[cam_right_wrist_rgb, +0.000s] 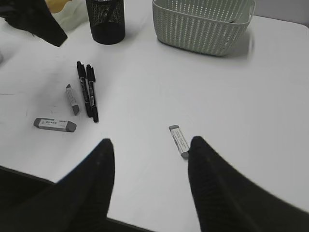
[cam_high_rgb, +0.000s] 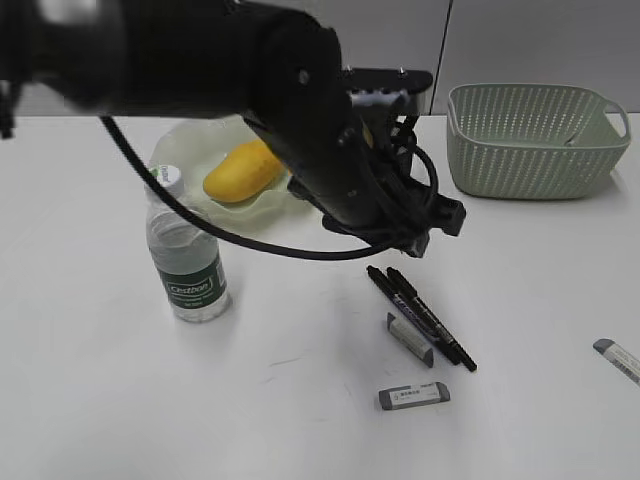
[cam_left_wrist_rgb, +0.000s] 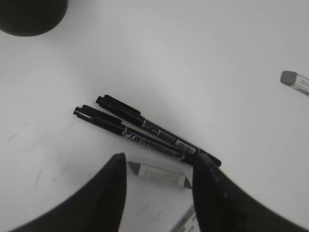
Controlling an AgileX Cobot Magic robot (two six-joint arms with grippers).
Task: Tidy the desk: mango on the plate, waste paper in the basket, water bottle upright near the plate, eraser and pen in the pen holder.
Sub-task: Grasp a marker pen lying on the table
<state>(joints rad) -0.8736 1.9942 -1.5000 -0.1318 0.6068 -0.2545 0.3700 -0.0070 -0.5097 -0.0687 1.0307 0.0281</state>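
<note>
The mango (cam_high_rgb: pixel 243 170) lies on the pale green plate (cam_high_rgb: pixel 185 148). The water bottle (cam_high_rgb: pixel 186 262) stands upright in front of the plate. Two black pens (cam_high_rgb: pixel 420 315) lie side by side on the desk (cam_high_rgb: pixel 300 420), with two grey-and-white erasers (cam_high_rgb: pixel 410 338) (cam_high_rgb: pixel 413 396) (cam_high_rgb: pixel 618 358) near them and a third well off to the right. My left gripper (cam_left_wrist_rgb: pixel 158 162) is open and empty, its fingers above the desk behind the pens (cam_left_wrist_rgb: pixel 145 128). My right gripper (cam_right_wrist_rgb: pixel 150 141) is open and empty high above the desk's front edge. The pen holder (cam_right_wrist_rgb: pixel 105 19) stands at the back. I cannot make out the waste paper.
The green basket (cam_high_rgb: pixel 535 150) stands at the back right and also shows in the right wrist view (cam_right_wrist_rgb: pixel 203 26). My left arm (cam_high_rgb: pixel 300 110) reaches across the middle and hides the pen holder in the exterior view. The desk's front edge runs under my right gripper.
</note>
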